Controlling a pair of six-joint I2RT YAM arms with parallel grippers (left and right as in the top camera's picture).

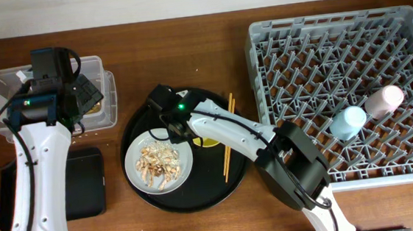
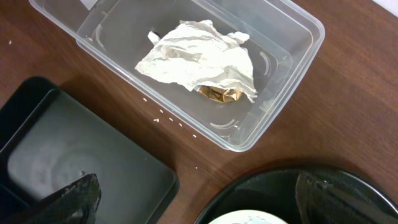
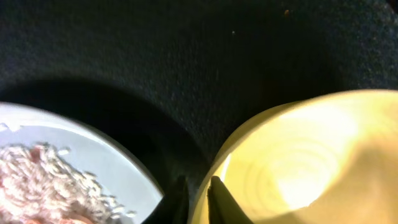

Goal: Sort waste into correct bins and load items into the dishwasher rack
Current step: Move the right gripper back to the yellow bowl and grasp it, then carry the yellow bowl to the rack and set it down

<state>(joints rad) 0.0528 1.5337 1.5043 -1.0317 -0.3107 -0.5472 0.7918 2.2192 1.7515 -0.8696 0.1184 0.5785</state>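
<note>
My right gripper (image 3: 198,199) is shut on the rim of the yellow bowl (image 3: 298,162), one finger inside and one outside, on the round black tray. In the overhead view this gripper (image 1: 182,132) hides most of the bowl (image 1: 210,139). Beside it lies the pale plate (image 1: 139,181) with flaky food scraps (image 1: 158,162). The chopsticks (image 1: 227,140) lie on the tray's right side. My left gripper (image 2: 205,208) is open and empty above the clear tub (image 2: 273,118), which holds crumpled tissue (image 2: 199,56) and a gold wrapper scrap (image 2: 219,94). The light-blue cup (image 1: 347,122) and pink cup (image 1: 384,101) stand in the grey rack (image 1: 274,36).
The shallow black rectangular tray (image 1: 79,181) sits at the front left, also shown in the left wrist view (image 2: 74,155). The large round black tray (image 1: 198,193) lies between the tub and the rack. The rack fills the right side of the table.
</note>
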